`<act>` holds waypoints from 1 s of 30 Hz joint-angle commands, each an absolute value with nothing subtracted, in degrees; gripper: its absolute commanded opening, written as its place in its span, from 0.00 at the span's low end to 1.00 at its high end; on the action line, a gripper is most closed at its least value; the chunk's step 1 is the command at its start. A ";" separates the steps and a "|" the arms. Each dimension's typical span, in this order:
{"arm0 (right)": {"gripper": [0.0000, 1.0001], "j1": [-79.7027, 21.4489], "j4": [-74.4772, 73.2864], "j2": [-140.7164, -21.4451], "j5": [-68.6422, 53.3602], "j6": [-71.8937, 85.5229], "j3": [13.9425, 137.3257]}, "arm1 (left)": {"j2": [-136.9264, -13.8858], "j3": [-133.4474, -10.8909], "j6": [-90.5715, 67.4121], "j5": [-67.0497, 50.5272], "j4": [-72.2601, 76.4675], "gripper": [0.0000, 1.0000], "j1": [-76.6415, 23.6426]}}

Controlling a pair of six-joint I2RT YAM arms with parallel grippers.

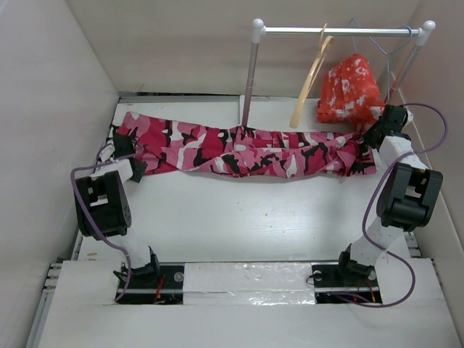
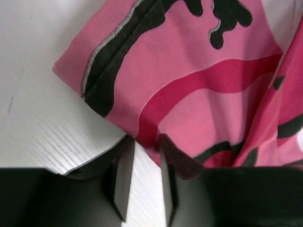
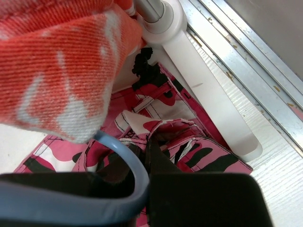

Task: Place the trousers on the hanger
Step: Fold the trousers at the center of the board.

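Trousers [image 1: 239, 151] stretched left-to-right along the far edge, with the hanger [image 1: 309, 81] just beyond, nearer my right gripper [image 1: 368, 138], whose grip I couldn't tell; the left gripper [image 2: 142, 151] stood slightly parted.

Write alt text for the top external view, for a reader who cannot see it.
Pink camouflage trousers lie stretched across a white table, one end at the left arm and the other at the right arm. Behind them, a rack holds a wooden hanger and a red-orange garment.
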State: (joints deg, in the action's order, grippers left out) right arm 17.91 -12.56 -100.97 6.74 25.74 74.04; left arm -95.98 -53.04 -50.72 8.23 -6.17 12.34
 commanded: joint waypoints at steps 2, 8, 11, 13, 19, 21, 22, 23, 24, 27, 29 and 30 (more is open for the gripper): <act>0.00 17.31 -8.35 -97.74 8.70 25.23 73.65 | -98.70 -54.40 -50.02 9.85 -5.71 0.04 12.48; 0.00 17.31 -11.07 -96.86 11.07 25.22 74.18 | -93.97 -61.42 -43.69 14.84 -11.59 0.00 12.48; 0.00 17.84 -13.79 -94.75 11.08 26.10 74.61 | -88.26 -64.84 -41.58 16.08 -13.35 0.00 12.48; 0.00 18.45 -18.95 -92.99 10.29 26.37 75.67 | -84.82 -67.48 -41.22 17.31 -15.02 0.00 12.48; 0.00 20.73 -23.10 -82.81 10.37 27.77 72.60 | -84.55 -85.75 -41.84 17.57 -26.97 0.00 15.11; 0.00 25.47 -25.04 -80.08 8.10 27.34 72.77 | -85.34 -91.92 -38.35 19.34 -30.31 0.00 17.30; 0.00 26.45 -27.22 -79.63 8.09 27.25 73.30 | -85.34 -93.33 -37.45 20.03 -31.11 0.00 19.05; 0.00 26.45 -28.12 -78.58 8.78 27.16 73.56 | -85.43 -94.30 -37.01 22.30 -32.24 0.00 19.07; 0.00 26.46 -28.73 -78.05 8.88 27.33 73.39 | -85.60 -93.96 -36.65 24.24 -32.26 0.00 19.07; 0.00 28.82 -27.77 -76.56 5.55 28.83 71.02 | -85.00 -90.53 -38.58 17.70 -29.63 0.00 19.07; 0.00 28.83 -31.88 -77.08 8.16 27.26 75.20 | -85.25 -92.27 -38.41 18.45 -30.83 0.00 19.07; 0.00 28.83 -33.30 -76.91 8.96 26.99 76.37 | -85.08 -92.28 -38.41 20.02 -30.94 0.00 19.07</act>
